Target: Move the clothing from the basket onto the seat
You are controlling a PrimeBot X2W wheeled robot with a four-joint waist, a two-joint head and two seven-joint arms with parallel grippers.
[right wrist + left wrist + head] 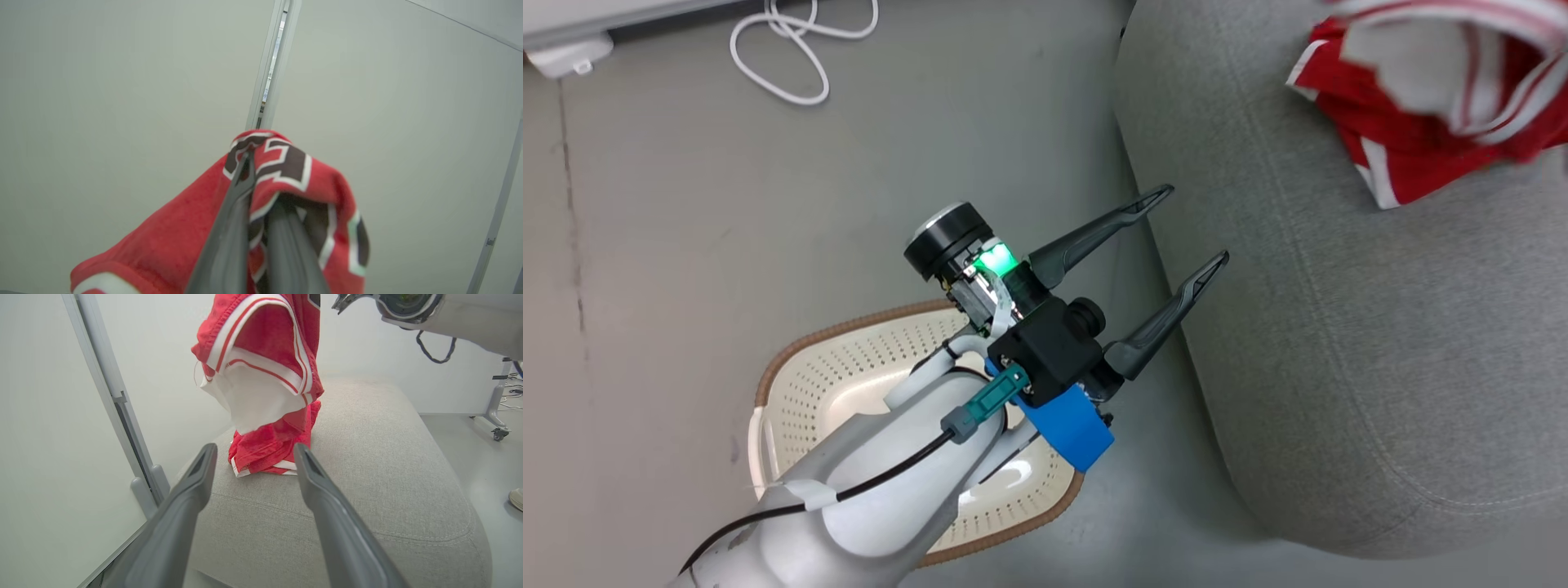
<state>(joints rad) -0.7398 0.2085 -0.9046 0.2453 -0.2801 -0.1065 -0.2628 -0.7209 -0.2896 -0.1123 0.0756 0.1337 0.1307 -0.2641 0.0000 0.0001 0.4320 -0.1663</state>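
A white cable (796,100) loops on the grey floor (686,245) beyond the basket (849,367), which stands just beside the seat (1339,343). The left forearm covers much of the basket's inside. The red clothing (1413,155) is cut off by the head view's top right corner. Part of it lies bunched on the seat and part hangs above. The left gripper (1196,224) is spread wide, holding nothing, its fingers at the seat's edge. The right gripper (261,192) is clamped tight on the jersey (286,163), fingertips partly buried in lettered fabric.
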